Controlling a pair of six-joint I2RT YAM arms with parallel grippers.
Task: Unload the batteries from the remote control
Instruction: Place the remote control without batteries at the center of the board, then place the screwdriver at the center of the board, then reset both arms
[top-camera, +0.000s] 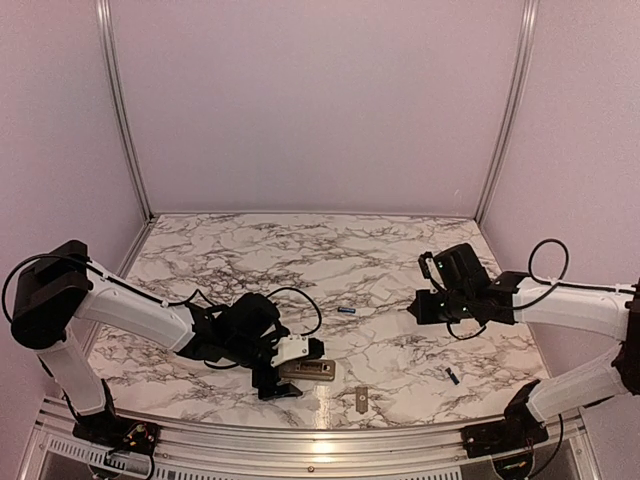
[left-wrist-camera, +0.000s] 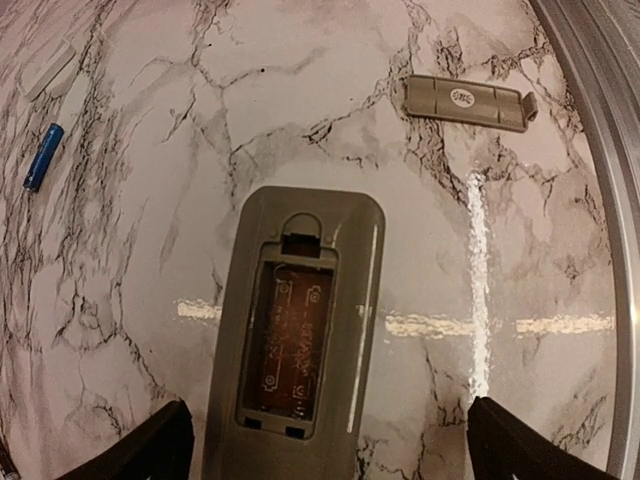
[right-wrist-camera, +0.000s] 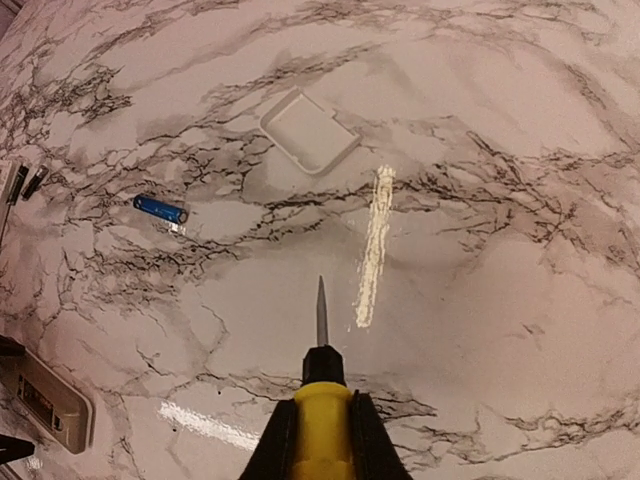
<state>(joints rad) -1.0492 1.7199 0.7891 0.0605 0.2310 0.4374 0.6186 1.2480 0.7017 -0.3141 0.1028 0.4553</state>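
Observation:
The grey remote control (left-wrist-camera: 295, 350) lies back-up on the marble, its compartment uncovered and showing only a brown floor. My left gripper (left-wrist-camera: 330, 452) is open, its black fingers standing wide on either side of the remote's near end without touching it. One blue battery (left-wrist-camera: 43, 157) lies on the table beyond the remote, and in the top view it is the battery (top-camera: 346, 311) at mid-table. A second battery (top-camera: 452, 376) lies to the right. My right gripper (right-wrist-camera: 322, 440) is shut on the yellow-handled screwdriver (right-wrist-camera: 323, 400) and hovers above bare marble.
The grey cover plate (left-wrist-camera: 468, 102) lies flat near the front rail, right of the remote. A pale rectangular plate (right-wrist-camera: 310, 131) rests further back on the marble. The metal rail (top-camera: 320, 440) runs along the near edge, and pink walls close the other sides.

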